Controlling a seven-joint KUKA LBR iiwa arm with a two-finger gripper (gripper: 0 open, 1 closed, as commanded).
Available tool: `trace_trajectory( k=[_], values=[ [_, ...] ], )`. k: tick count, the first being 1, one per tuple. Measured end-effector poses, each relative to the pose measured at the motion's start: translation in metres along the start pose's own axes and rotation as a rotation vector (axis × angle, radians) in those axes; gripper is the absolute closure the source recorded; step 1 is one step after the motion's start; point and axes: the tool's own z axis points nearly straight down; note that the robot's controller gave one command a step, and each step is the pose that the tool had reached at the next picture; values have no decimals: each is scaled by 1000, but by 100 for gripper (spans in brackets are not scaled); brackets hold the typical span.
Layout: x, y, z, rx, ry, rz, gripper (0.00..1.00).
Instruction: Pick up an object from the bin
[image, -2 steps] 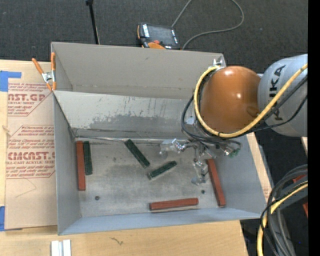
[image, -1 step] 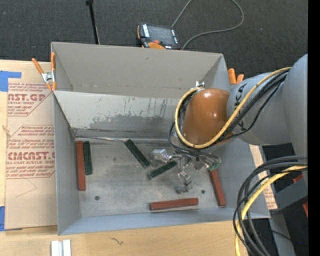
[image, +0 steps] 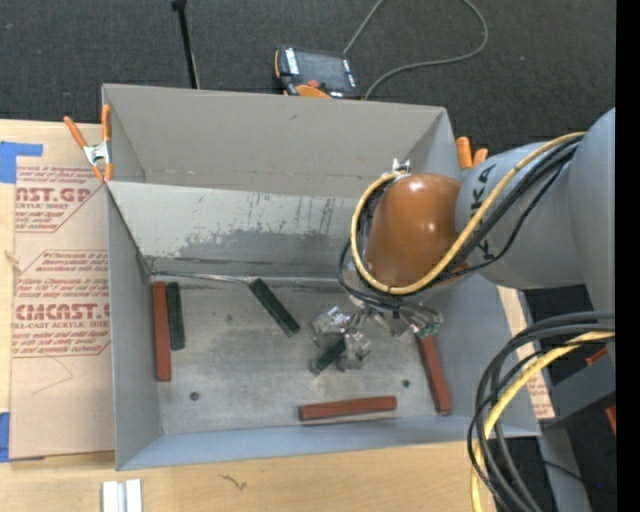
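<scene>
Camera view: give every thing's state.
Left red-brown flat bar: lying flat.
Left dark green strip: flat, beside that bar.
Middle dark green strip: flat, diagonal.
Short dark green piece: at the hand.
Front red-brown bar: lying flat.
Right red-brown bar: lying near the hand.
Hand: low over short piece.

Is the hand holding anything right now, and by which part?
Cannot tell: the hand is down over a short dark green piece, but contact isn't visible.
</scene>
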Motion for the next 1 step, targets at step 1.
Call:
trace_trajectory(
  k=[1],
  values=[
    [-40, 62, -130, 2, -8, 189, 100]
  ],
)
